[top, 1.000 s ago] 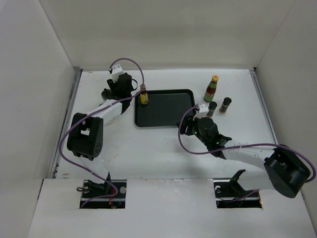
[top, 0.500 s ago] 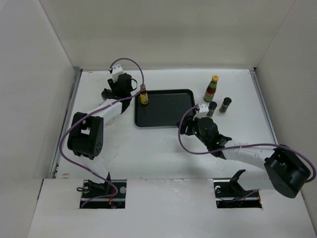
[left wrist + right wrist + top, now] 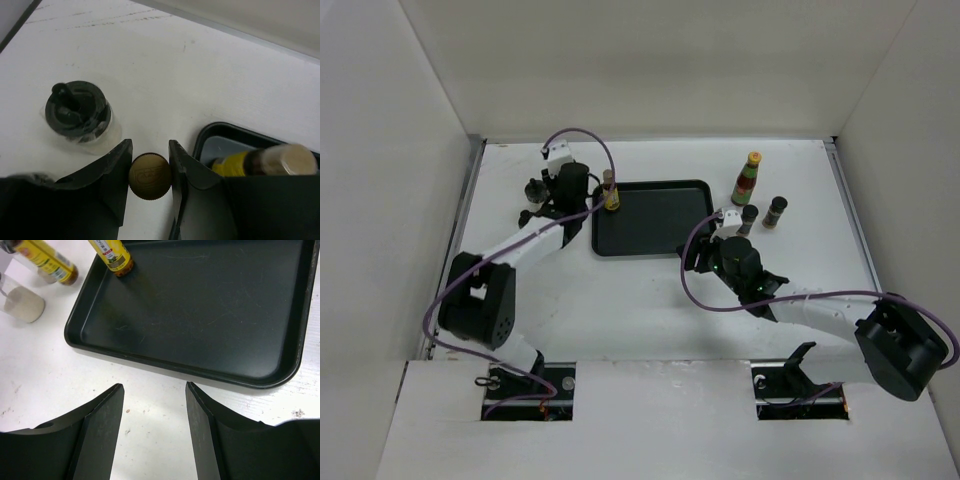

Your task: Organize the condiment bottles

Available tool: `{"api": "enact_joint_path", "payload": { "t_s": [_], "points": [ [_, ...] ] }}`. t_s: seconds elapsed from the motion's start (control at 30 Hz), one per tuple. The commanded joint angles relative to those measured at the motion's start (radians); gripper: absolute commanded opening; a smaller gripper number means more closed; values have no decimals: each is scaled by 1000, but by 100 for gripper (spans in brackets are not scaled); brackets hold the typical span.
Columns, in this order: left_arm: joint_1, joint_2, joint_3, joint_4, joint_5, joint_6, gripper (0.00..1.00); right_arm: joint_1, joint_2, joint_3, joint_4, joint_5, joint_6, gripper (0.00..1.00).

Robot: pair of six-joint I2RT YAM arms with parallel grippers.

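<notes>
While the overhead view hides it under the arm, the left wrist view shows the left gripper pinched narrow on the round, ribbed gold cap of a slim yellow-labelled bottle, seen end-on from above. Only the right wrist view shows that bottle's side: a glossy yellow label over amber contents, held up off the white table just outside the tray's corner.

At 10 o'clock from the cap stands a stubby pale clear-walled bottle with a black nozzle cap, near the fingers but apart from them. At 3 o'clock is the rounded rim of the flat black rectangular tray, with a second slim yellow-labelled bottle with a beige cap inside its corner. The right wrist view shows the tray floor as smooth, faintly scratched plastic.

The right gripper stands moderately open and empty over bare table at the tray's near edge.

Only the overhead view shows the rest. At 2 o'clock from the tray is a tall red bottle with green neck and orange cap. At 3 o'clock are two small dark cylindrical jars, side by side
</notes>
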Motion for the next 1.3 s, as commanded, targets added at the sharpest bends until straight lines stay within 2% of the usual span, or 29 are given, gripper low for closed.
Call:
{"api": "enact_joint_path", "payload": {
  "t_s": [0.0, 0.23, 0.4, 0.53, 0.8, 0.87, 1.1, 1.2, 1.23, 1.27],
  "points": [
    [-83, -207, -66, 86, -85, 12, 19, 8, -27, 18, 55, -1, -1, 59],
    [-195, -352, -203, 92, -105, 21, 18, 4, -44, 9, 66, 1, 5, 59],
    [-306, -280, -202, 123, -93, 18, 18, 1, -41, 7, 64, 5, 5, 59],
    [-323, -202, -216, 218, -73, 21, 18, 0, -38, 4, 67, 7, 5, 60],
    [-337, -108, -217, 235, -79, 25, 20, 1, -38, 9, 58, 8, 2, 60],
    [-340, -97, -220, 237, -77, 25, 26, 4, -45, 4, 67, 11, 2, 61],
    [-338, -192, -231, 217, -99, 32, 70, 3, -41, 6, 67, 11, 2, 68],
    [-332, -273, -219, 168, -108, 41, 80, 0, -35, 10, 55, 11, 0, 68],
    [-317, -339, -203, 102, -132, 42, 86, 0, -44, 3, 67, 11, 2, 69],
    [-314, -347, -202, 94, -137, 42, 86, 0, -44, 2, 67, 11, 3, 69]
  ]
}}
